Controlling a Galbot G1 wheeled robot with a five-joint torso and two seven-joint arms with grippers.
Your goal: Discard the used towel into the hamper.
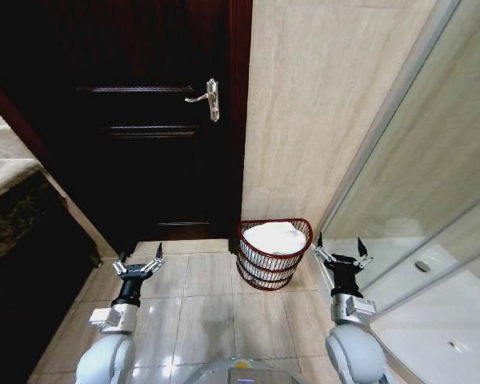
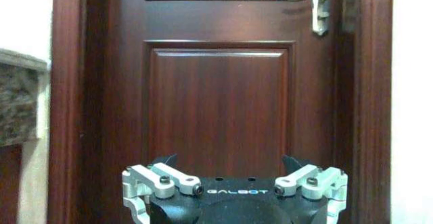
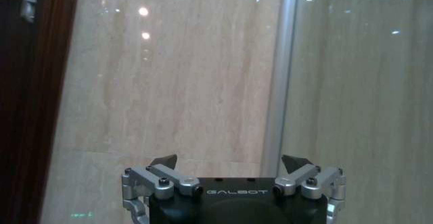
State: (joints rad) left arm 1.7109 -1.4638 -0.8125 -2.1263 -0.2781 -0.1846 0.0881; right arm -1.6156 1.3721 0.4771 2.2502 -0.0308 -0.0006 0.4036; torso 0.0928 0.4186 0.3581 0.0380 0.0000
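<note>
We find the towel (image 1: 274, 238) already lying inside the hamper (image 1: 274, 266), which stands against the wall beside the door (image 1: 156, 120). Our left gripper (image 1: 141, 258) and right gripper (image 1: 341, 244) flank the hamper, spread and empty, apparently finished.

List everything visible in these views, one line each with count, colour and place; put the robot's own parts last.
hamper: one, dark red-brown openwork, on the floor by the wall corner, between the two arms.
towel: one, white, inside the hamper.
door: one, dark brown wood, shut, ahead on the left.
door handle: one, silver, on the door's right edge.
wall: beige tile, right of the door.
glass panel: one, metal-framed, on the right.
floor: beige tiles.
left tool: one, black and silver, open, low on the left, facing the door.
right tool: one, black and silver, open, right of the hamper.
</note>
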